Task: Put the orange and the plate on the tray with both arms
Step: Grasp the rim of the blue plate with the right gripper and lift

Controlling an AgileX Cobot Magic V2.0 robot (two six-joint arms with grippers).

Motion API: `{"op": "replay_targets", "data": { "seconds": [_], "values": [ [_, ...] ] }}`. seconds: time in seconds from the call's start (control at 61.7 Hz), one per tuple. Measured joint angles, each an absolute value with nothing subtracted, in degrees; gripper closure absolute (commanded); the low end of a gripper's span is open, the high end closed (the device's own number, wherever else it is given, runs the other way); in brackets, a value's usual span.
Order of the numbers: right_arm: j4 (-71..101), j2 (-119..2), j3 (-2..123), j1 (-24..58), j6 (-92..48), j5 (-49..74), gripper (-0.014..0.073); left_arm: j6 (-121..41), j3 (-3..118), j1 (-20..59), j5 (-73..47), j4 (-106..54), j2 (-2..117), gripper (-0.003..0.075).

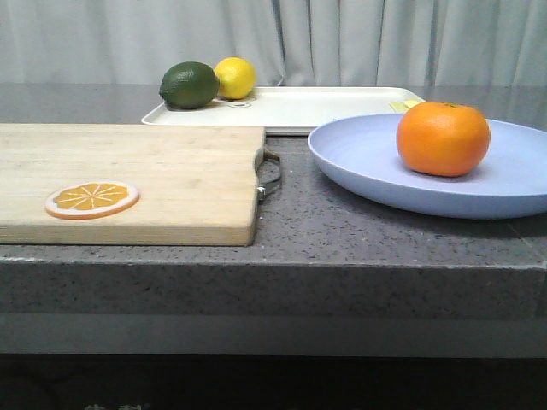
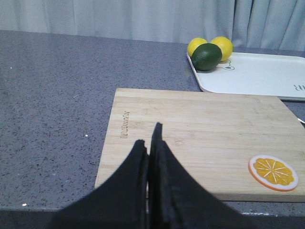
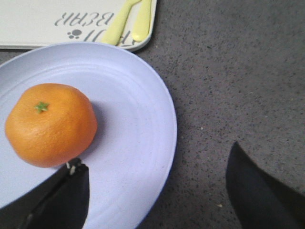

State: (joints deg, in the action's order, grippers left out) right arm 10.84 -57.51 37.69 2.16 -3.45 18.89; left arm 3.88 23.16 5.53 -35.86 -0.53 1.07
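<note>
The orange (image 1: 443,137) sits on the pale lavender-blue plate (image 1: 359,162) at the right of the table. The cream-white tray (image 1: 325,107) lies behind, at the back. In the right wrist view the orange (image 3: 50,124) rests on the plate (image 3: 138,138), with the tray (image 3: 28,24) beyond. My right gripper (image 3: 157,171) is open, its jaws astride the plate's rim, one finger (image 3: 66,191) over the plate beside the orange. My left gripper (image 2: 148,143) is shut and empty above the near edge of the cutting board (image 2: 205,138). Neither gripper shows in the front view.
A wooden cutting board (image 1: 128,179) with a metal handle (image 1: 270,173) lies at the left, an orange slice disc (image 1: 92,199) on it. A dark green fruit (image 1: 188,84) and a lemon (image 1: 234,78) sit on the tray's left end. Yellow cutlery (image 3: 127,19) lies on the tray.
</note>
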Motion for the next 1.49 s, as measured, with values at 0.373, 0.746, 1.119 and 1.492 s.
{"op": "replay_targets", "data": {
  "seconds": [0.373, 0.746, 1.119, 1.492],
  "values": [
    [13.2, -75.3, 49.3, 2.0, -3.4, 19.0, 0.0260, 3.9, 23.2, 5.5, -35.7, -0.5, 1.0, 0.0738],
    [13.2, -82.2, 50.9, 2.0, -3.4, 19.0, 0.0296, 3.9, 23.2, 5.5, -35.7, -0.5, 1.0, 0.0738],
    [13.5, -82.4, 51.2, 1.9, -3.4, 20.6, 0.0718, 3.9, 23.2, 5.5, -35.7, -0.5, 1.0, 0.0738],
    [18.7, -82.9, 55.1, -3.8, -3.4, 31.7, 0.0706, 3.9, 23.2, 5.5, -35.7, -0.5, 1.0, 0.0738]
  ]
}}
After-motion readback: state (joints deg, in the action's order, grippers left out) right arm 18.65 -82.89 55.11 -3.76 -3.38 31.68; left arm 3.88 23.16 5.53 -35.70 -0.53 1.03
